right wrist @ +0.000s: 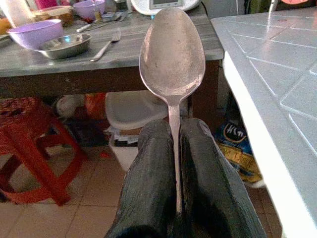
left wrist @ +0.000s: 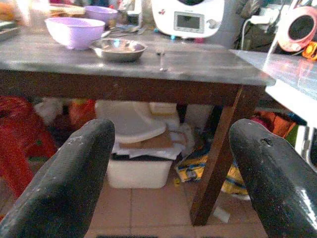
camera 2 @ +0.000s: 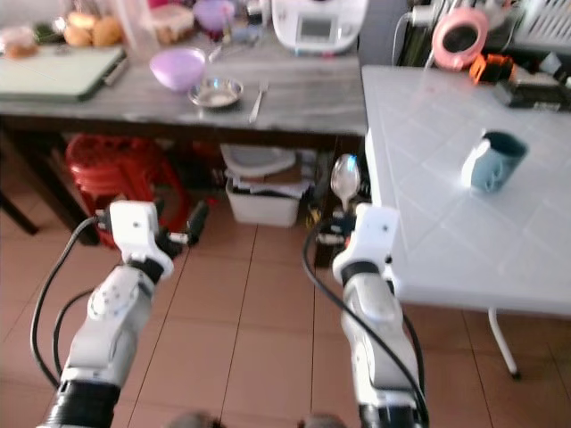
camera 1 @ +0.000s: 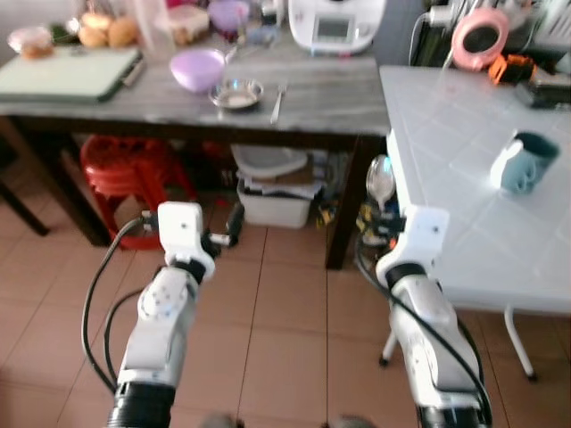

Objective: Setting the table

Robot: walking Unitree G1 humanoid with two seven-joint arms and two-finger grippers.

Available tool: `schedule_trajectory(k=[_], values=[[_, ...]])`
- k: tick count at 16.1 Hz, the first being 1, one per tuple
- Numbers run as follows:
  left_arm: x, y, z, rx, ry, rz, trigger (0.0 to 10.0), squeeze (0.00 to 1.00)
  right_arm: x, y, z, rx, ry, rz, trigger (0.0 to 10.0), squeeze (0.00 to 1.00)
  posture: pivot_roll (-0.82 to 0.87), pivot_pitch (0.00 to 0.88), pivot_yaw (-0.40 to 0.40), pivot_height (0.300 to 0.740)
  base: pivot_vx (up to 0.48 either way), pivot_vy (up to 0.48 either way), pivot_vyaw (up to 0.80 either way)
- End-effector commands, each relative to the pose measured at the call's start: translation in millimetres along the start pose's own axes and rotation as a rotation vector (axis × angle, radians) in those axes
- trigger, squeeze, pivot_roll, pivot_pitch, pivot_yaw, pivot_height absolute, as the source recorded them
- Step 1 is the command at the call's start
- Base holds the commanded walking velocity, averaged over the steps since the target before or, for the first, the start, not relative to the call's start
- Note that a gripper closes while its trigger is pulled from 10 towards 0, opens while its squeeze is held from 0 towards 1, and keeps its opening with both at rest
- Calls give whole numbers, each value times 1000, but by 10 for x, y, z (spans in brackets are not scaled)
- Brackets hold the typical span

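Observation:
My right gripper [right wrist: 173,133] is shut on the handle of a metal spoon [right wrist: 172,52], whose bowl points up. It hangs over the floor, just beside the near left corner of the white tiled table [camera 1: 464,169]. A teal mug [camera 1: 522,162] stands on that table. My left gripper [left wrist: 171,148] is open with nothing between its fingers, a little above table height and facing the grey wooden table [camera 1: 330,94]. On that table stand a purple bowl [camera 1: 197,69], a small metal bowl [camera 1: 236,94] and a fork [camera 1: 277,102].
A red plastic stool [camera 1: 125,169] and a white bin [camera 1: 272,203] sit under the wooden table. A white kitchen appliance [camera 1: 337,24] and a green board [camera 1: 67,73] are on it. A pink round device [camera 1: 480,37] stands at the white table's far end.

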State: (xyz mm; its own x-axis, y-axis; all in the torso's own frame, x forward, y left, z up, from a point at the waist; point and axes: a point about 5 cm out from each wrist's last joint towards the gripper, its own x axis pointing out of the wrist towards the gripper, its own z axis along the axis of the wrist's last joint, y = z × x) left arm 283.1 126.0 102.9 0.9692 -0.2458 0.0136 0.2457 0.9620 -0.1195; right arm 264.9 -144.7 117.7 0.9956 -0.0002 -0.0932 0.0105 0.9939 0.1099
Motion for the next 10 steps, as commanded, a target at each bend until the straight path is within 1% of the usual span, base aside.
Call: schedule_trajectory(k=[1,6,10], values=[[40,-82,28,-3,-4,-26,10000,0,-11,-63,52,-10,-27,-19,10000,0,-46,0,12,740,469,0,0],[50,-92,48,11,-21,-35,10000,0,-9,-56,46,-11,-25,-8,10000,0,-48,0,15,740,474,0,0],[55,-95,43,-1,-17,-38,10000,0,-13,-54,43,-13,-26,-3,10000,0,-48,0,16,740,472,0,0]])
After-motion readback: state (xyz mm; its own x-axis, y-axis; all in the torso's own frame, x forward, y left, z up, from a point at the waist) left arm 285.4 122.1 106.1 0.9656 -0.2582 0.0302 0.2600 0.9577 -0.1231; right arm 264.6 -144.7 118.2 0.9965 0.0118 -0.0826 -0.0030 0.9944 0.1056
